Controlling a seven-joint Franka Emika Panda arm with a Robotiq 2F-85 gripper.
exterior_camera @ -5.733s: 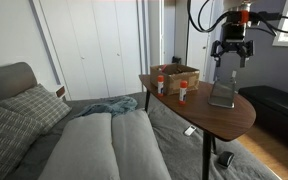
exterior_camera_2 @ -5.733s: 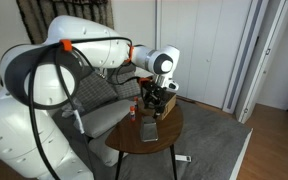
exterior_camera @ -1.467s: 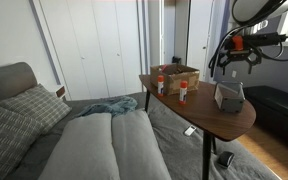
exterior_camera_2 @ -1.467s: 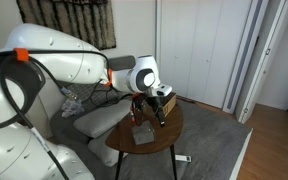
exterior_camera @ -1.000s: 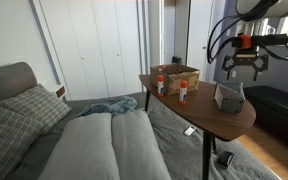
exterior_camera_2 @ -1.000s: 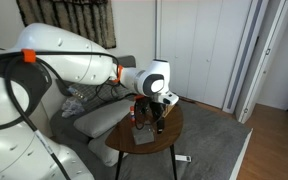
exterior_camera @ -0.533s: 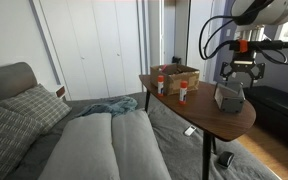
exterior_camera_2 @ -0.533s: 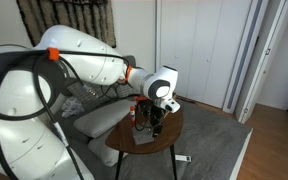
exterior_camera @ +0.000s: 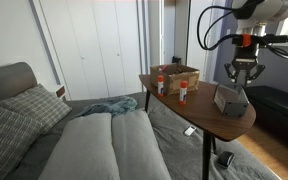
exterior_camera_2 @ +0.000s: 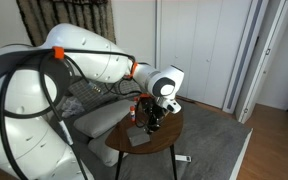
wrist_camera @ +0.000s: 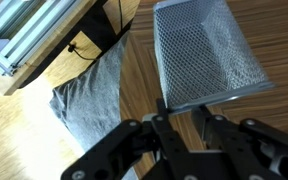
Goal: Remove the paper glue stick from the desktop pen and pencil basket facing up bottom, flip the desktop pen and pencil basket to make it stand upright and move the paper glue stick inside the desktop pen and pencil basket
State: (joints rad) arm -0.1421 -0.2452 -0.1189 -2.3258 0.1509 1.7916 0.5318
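The desktop pen and pencil basket (exterior_camera: 227, 100), a grey mesh box, lies near the far edge of the round wooden table (exterior_camera: 206, 122). In the wrist view its mesh wall (wrist_camera: 204, 50) fills the upper right. My gripper (exterior_camera: 241, 85) comes down onto it from above. In the wrist view the gripper (wrist_camera: 180, 110) straddles the basket's near rim with jaws half closed, one fingertip (wrist_camera: 161, 104) at the basket's corner. Whether the pads press the rim is unclear. The paper glue stick (exterior_camera: 183, 91), white with a red cap, stands on the table beside the cardboard box, apart from the gripper.
A brown cardboard box (exterior_camera: 177, 74) sits at the table's back, with another small red-topped container (exterior_camera: 161, 86) beside it. A grey sofa with cushions (exterior_camera: 44, 120) lies beside the table. A dark bench (exterior_camera: 279, 105) stands behind it. The robot's white arm (exterior_camera_2: 84, 60) reaches over the sofa.
My gripper has come down onto the basket over the last second, and its jaws have narrowed from wide open to about half. The basket has changed its pose on the table; the glue stick has not moved.
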